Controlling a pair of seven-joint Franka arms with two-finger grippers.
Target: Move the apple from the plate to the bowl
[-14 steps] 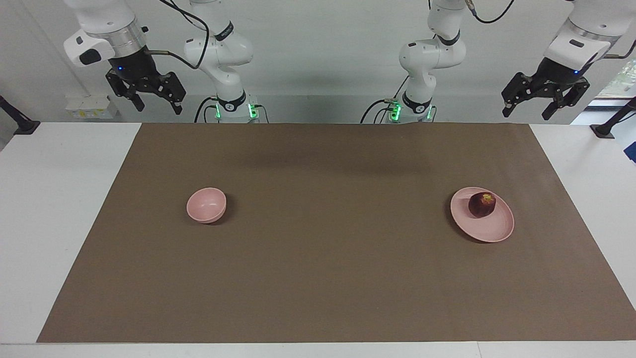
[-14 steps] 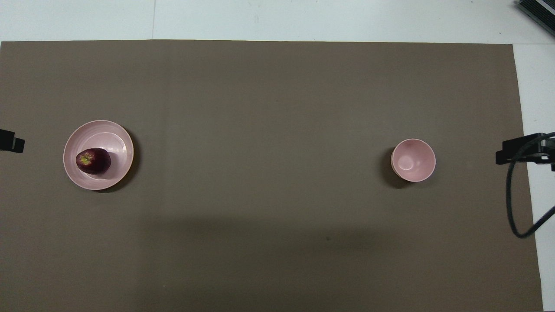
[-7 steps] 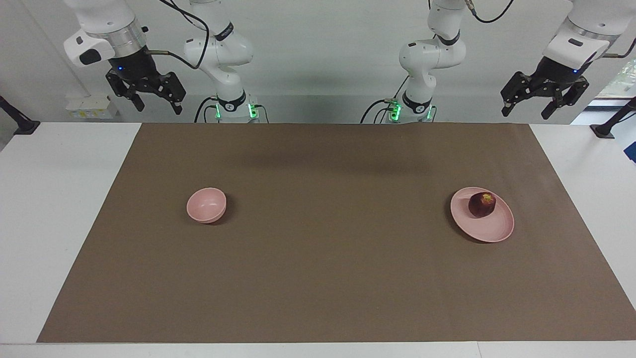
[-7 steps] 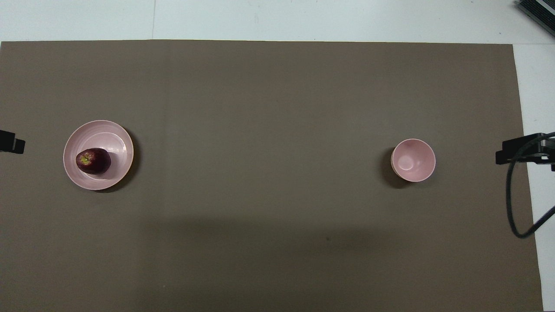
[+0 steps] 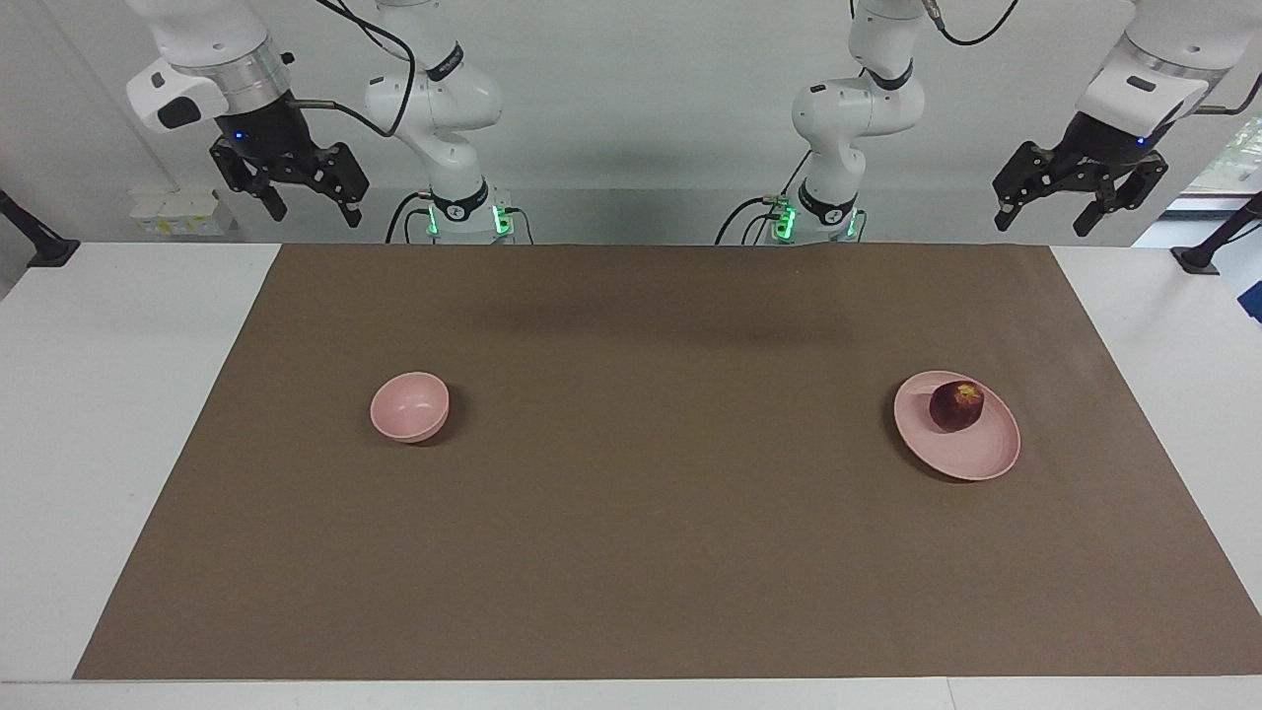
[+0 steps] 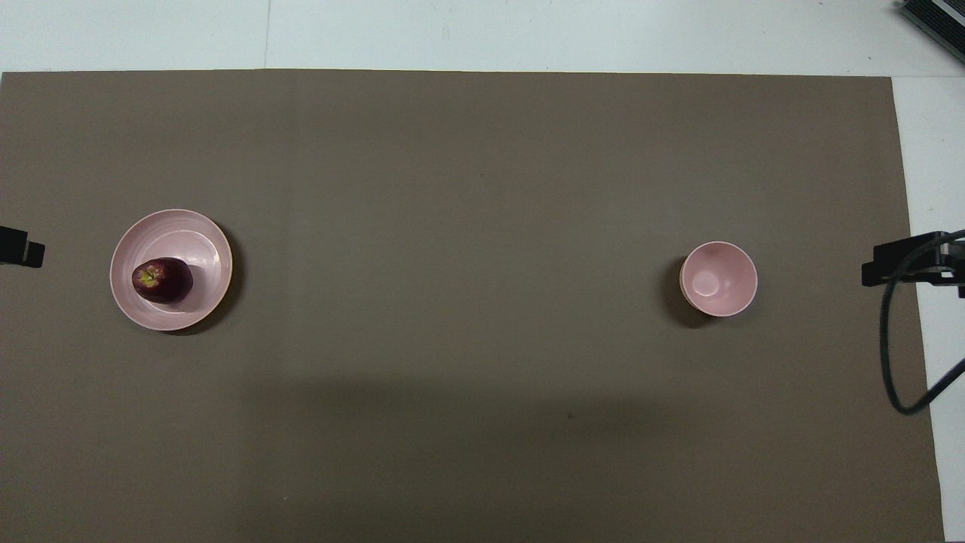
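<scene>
We log apple [image 5: 955, 406]: dark red, yellowish stem dimple facing up, resting on plate, off-centre | plate [image 5: 971, 455]: flat pale pink, low rim, lying toward the left arm's end of the table | bowl [image 5: 409, 405]: small deep pale pink, upright, holding nothing, toward the right arm's end, well apart from plate.

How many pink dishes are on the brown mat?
2. The plate, with the apple on it, lies toward the left arm's end; the bowl toward the right arm's end. Nothing looks hidden.

High camera facing the robots across the table, steep overhead camera above them, both sharing the brown mat [image 5: 631, 552].
</scene>
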